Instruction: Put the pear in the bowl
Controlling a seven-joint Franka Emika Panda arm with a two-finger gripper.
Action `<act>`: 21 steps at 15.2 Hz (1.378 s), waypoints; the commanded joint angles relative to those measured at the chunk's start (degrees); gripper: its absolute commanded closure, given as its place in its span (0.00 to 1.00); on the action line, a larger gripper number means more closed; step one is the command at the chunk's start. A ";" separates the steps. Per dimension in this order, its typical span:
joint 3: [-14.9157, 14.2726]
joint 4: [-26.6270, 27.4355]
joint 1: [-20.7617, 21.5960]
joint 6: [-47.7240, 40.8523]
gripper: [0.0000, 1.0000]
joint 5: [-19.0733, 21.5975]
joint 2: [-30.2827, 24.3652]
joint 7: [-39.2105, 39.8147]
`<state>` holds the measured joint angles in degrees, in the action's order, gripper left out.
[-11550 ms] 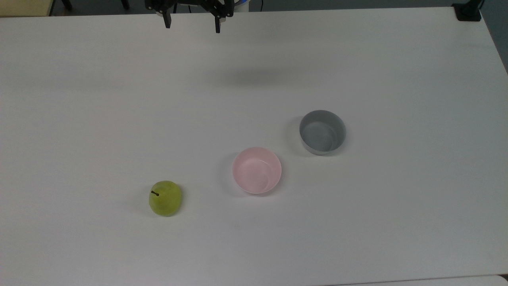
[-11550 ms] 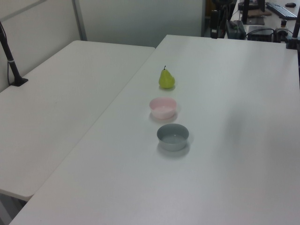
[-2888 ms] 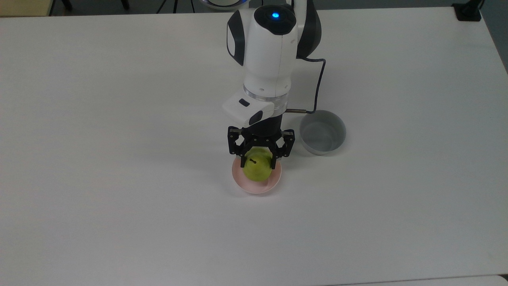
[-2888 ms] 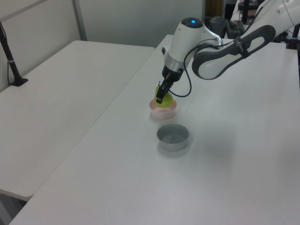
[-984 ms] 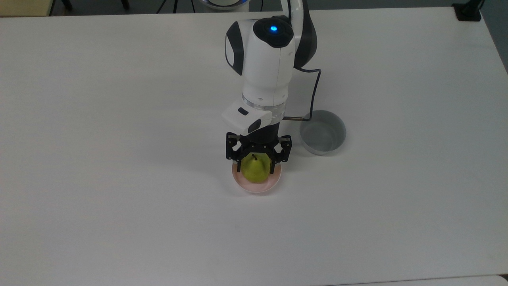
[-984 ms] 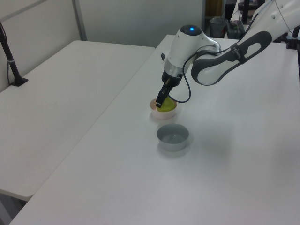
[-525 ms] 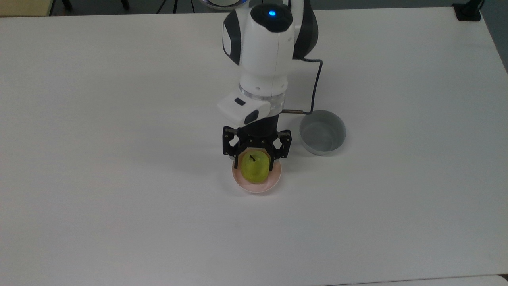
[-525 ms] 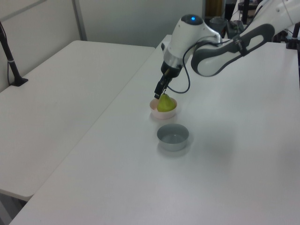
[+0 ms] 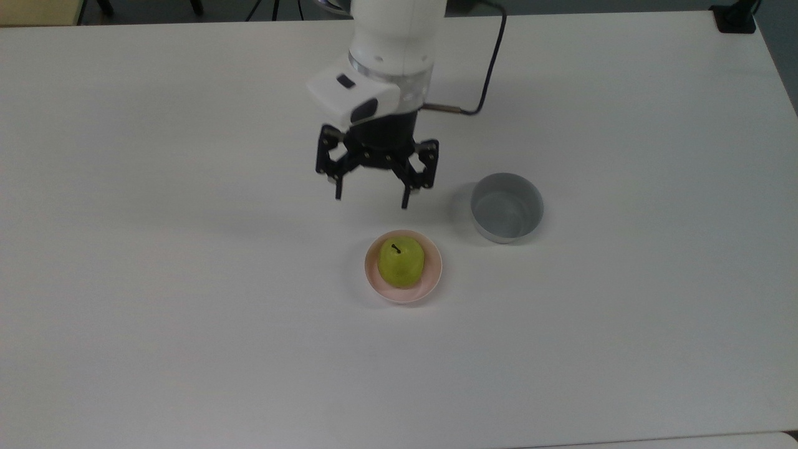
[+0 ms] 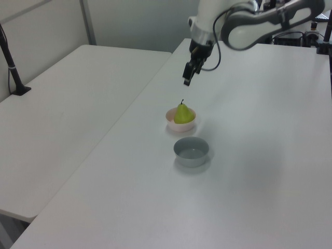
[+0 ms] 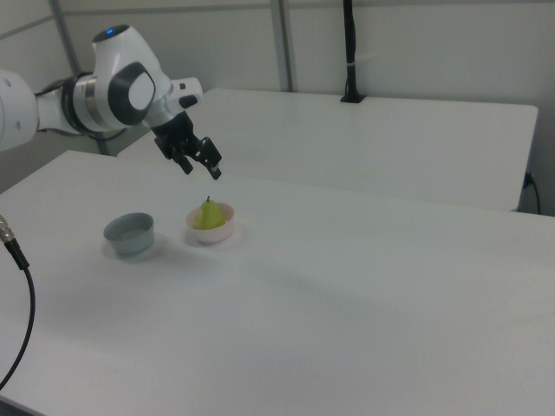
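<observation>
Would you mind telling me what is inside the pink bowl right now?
The pear sits upright inside the pink bowl, stem up, with the open gripper raised clear of it. The bowl's bottom beneath the pear is covered, so nothing can be told of it.

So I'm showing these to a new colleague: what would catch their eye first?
Probably the yellow-green pear sitting upright in the pink bowl mid-table, the only bright colour there. Next, the gripper hanging open and empty above it, and the grey bowl just to the top view's right.
</observation>
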<state>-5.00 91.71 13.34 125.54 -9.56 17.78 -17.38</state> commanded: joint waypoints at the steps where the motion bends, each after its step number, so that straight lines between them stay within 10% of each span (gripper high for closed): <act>1: -0.10 1.63 -0.94 -8.10 0.08 1.13 -5.37 2.77; 7: -0.54 1.63 -4.98 -20.24 0.00 8.42 -12.49 13.50; 21: -0.62 1.81 -10.26 -34.84 0.00 8.69 -21.82 21.24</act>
<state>-5.23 91.97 3.01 91.82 -2.10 -2.87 2.33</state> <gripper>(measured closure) 0.000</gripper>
